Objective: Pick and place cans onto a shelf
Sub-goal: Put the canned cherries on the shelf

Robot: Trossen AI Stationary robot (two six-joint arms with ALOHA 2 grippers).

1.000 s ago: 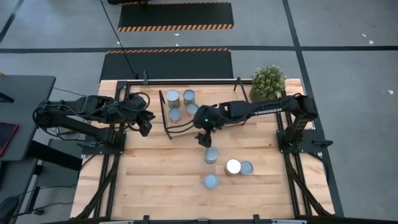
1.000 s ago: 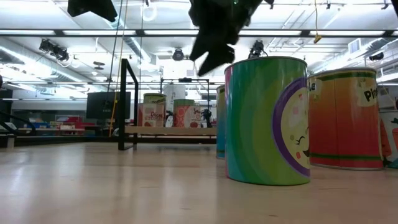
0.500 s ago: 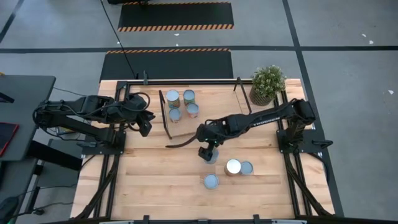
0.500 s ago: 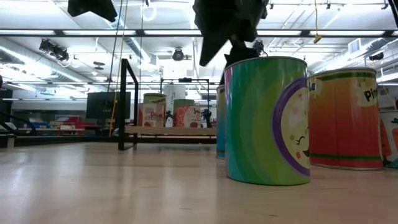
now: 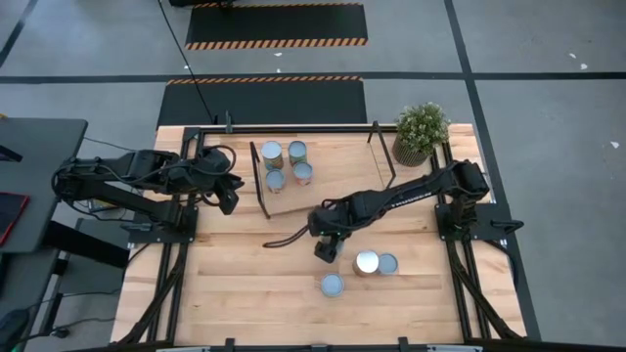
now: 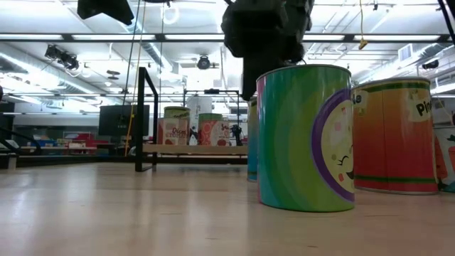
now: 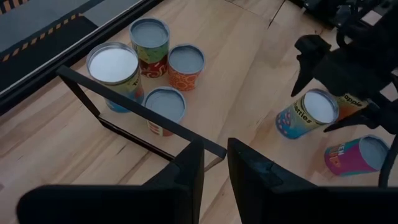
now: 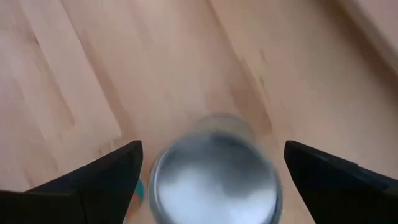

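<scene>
- Target can (image 8: pixel 214 171) is sitting upright on the table (image 5: pixel 235 293), directly under the right gripper (image 5: pixel 328 246), silvery top facing up between the two fingers.
- Right gripper is hanging over that can with jaws spread wide, one finger (image 8: pixel 102 177) on each side of the lid, gripping nothing; contact with the can wall can't be told.
- Low view: the right gripper (image 6: pixel 266 32) is showing as a dark mass above and behind the green can (image 6: pixel 306 139), which is standing nearest that camera.
- Just beside the right gripper, toward the right arm's base: two more cans touching each other, a bright-topped one (image 5: pixel 367 261) and a blue-grey-topped one (image 5: pixel 388 264).
- Near-edge side of the gripper: a single can (image 5: pixel 333 285) standing apart.
- Farther off, toward the back of the table: four cans (image 5: pixel 285 164) clustered upright on the shelf (image 5: pixel 337 166), inside its black rod frame (image 5: pixel 262 186).
- Left gripper (image 5: pixel 227 198) is waiting off to the side, near the shelf's end frame, fingers (image 7: pixel 186 174) nearly together with a narrow gap, holding nothing.
- Potted plant (image 5: pixel 422 129) is sitting at the far corner, well apart from both grippers.
</scene>
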